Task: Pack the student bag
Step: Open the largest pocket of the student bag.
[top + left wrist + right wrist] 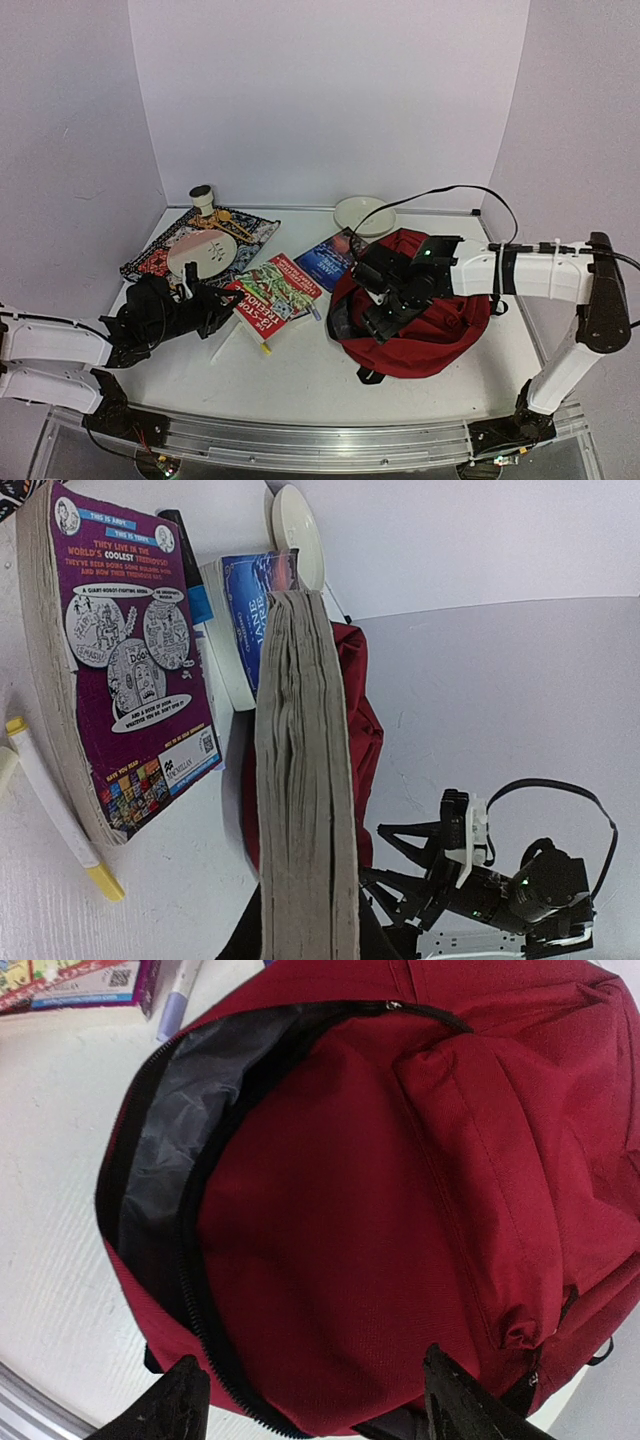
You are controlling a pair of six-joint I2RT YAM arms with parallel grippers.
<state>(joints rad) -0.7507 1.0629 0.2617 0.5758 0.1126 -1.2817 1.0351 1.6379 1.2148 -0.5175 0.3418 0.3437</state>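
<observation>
The student bag (425, 315) is a dark-red backpack lying right of centre. Its main zip is open and shows black lining (165, 1130). My right gripper (388, 305) hovers just above the bag's red front, open and empty, its black fingertips (185, 1400) spread wide. My left gripper (203, 305) is at the left, shut on a thick paperback book (305, 780) whose grey page edge fills the left wrist view. The jaws sit on either side of it at the bottom edge. A second paperback with a purple back cover (130, 660) lies beside it. The bag also shows behind the book (362, 720).
A blue book (328, 260) lies between the paperbacks (275, 292) and the bag. A white bowl (365, 214) sits at the back. A plate (202, 255) rests on a patterned cloth (150, 262), with a small cup (203, 197) behind. A yellow-capped pen (55, 815) lies on the table.
</observation>
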